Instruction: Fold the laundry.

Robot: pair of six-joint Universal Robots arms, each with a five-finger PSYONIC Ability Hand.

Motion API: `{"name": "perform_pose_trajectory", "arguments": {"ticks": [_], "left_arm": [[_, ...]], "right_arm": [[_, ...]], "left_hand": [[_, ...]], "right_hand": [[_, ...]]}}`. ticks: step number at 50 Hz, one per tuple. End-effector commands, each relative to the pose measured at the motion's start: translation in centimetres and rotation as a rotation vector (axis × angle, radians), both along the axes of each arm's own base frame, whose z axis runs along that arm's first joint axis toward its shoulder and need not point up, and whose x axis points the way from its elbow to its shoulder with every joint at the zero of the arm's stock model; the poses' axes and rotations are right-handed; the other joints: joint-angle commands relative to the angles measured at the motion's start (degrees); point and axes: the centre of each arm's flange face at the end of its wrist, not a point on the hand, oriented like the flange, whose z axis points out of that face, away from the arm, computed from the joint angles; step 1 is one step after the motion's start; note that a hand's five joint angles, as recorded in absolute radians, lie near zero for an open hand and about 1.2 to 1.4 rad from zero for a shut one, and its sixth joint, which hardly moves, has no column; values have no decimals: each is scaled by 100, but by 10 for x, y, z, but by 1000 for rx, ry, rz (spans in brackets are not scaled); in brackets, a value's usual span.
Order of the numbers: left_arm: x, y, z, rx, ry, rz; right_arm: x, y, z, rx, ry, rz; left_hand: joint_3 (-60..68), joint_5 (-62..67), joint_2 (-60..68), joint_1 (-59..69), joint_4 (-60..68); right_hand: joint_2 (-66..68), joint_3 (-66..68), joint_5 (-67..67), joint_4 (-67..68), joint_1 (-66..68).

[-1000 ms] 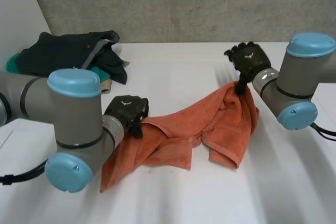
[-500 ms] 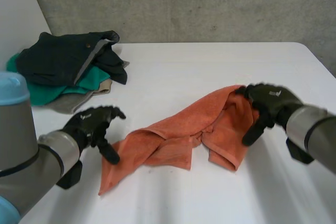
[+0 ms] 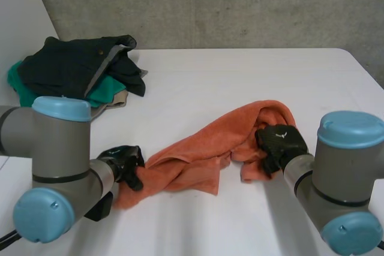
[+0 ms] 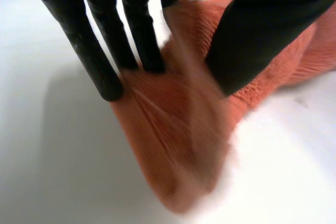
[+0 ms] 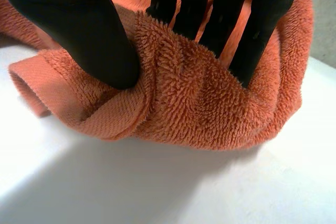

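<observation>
An orange towel point(image 3: 198, 148) lies crumpled across the middle of the white table point(image 3: 198, 82). My left hand point(image 3: 123, 161) is at the towel's near left corner. In the left wrist view that hand point(image 4: 262, 30) pinches a fold of the towel point(image 4: 173, 145) between thumb and fingers. My right hand point(image 3: 279, 139) sits on the towel's right end. In the right wrist view the right hand point(image 5: 73, 19) has its thumb and fingers dug in on either side of a raised ridge of the towel point(image 5: 184, 98), squeezing it.
A pile of clothes point(image 3: 78, 67), dark on top with green and beige beneath, lies at the table's back left. A concrete wall point(image 3: 240, 4) runs behind the table. The table's right edge point(image 3: 363, 67) slants close past my right arm.
Both hands dropped onto the towel's ends and closed on it. The right end, loosely folded half a second ago, is now bunched under the right hand.
</observation>
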Motion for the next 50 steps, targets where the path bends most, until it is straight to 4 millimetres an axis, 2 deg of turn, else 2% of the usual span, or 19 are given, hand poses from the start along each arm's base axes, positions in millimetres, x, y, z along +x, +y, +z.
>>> {"name": "perform_pose_trajectory", "arguments": {"ticks": [1,3,4,7,10,13,17,21,24,26,28,29,30,31,35,37,40,47,50], "left_arm": [[1,-7,22,-67,-48,25],[2,-7,35,-98,-21,15],[5,-8,52,-144,15,8],[16,-14,84,-246,62,-21],[27,-20,103,-324,44,-62],[30,-26,108,-366,-14,-111],[29,-39,98,-393,-174,-190],[22,-66,85,-447,-318,-233],[8,-97,94,-590,-370,-231],[-2,-123,115,-738,-376,-194],[-8,-147,150,-921,-344,-119],[-9,-156,179,-1043,-306,-69],[-9,-159,192,-1100,-283,-43],[-9,-164,218,-1210,-229,1],[-10,-160,262,-1382,-92,65],[-13,-153,266,-1374,-53,50],[-17,-146,256,-1325,-48,11],[-18,-125,183,-1089,-110,-90],[-15,-116,163,-1034,-126,-106]], "right_arm": [[-19,-12,66,-124,40,-10],[-30,-17,82,-156,95,-8],[-42,-22,96,-177,152,-6],[-66,-34,115,-181,270,25],[-82,-43,128,-153,351,62],[-90,-47,126,-101,407,97],[-89,-53,113,-19,499,194],[-76,-81,101,-77,535,228],[-66,-116,103,-186,494,143],[-63,-147,119,-318,454,28],[-63,-178,149,-517,397,-101],[-64,-193,174,-667,343,-180],[-66,-200,187,-747,314,-219],[-67,-206,208,-878,264,-264],[-66,-207,251,-1181,149,-279],[-61,-203,252,-1246,127,-240],[-58,-199,241,-1215,128,-181],[-68,-198,188,-975,163,-122],[-76,-195,171,-858,181,-112]], "left_hand": [[3287,1897,2285,1787,1885],[3287,1897,2285,1787,1885],[3287,1897,2285,1787,1885],[3287,1897,2285,1787,1885],[3287,1897,2285,1787,1885],[3287,1897,2285,1787,1885],[3287,1897,2285,1787,1885],[3287,1897,2285,1787,1885],[3287,1897,2285,1787,1885],[3287,1897,2285,1787,1885],[3287,1897,2285,1787,1885],[3287,1897,2285,1787,1885],[3287,1897,2285,1787,1885],[3287,1897,2285,1787,1885],[3287,1897,2285,1787,1885],[3287,1897,2285,1787,1885],[3287,1897,2285,1787,1885],[3287,1897,2285,1787,1885],[3287,1897,2285,1787,1885]], "right_hand": [[1265,1274,1407,1213,1661],[1265,1274,1407,1213,1661],[1265,1274,1407,1213,1661],[1265,1274,1407,1213,1661],[1265,1274,1407,1213,1661],[1265,1274,1407,1213,1661],[1265,1274,1407,1213,1661],[1265,1274,1407,1213,1661],[1265,1274,1407,1213,1661],[1265,1274,1407,1213,1661],[1265,1274,1407,1213,1661],[1265,1274,1407,1213,1661],[1265,1274,1407,1213,1661],[1265,1274,1407,1213,1661],[1265,1274,1407,1213,1661],[1265,1274,1407,1213,1661],[1265,1274,1407,1213,1661],[1265,1274,1407,1213,1661],[1265,1274,1407,1213,1661]]}}
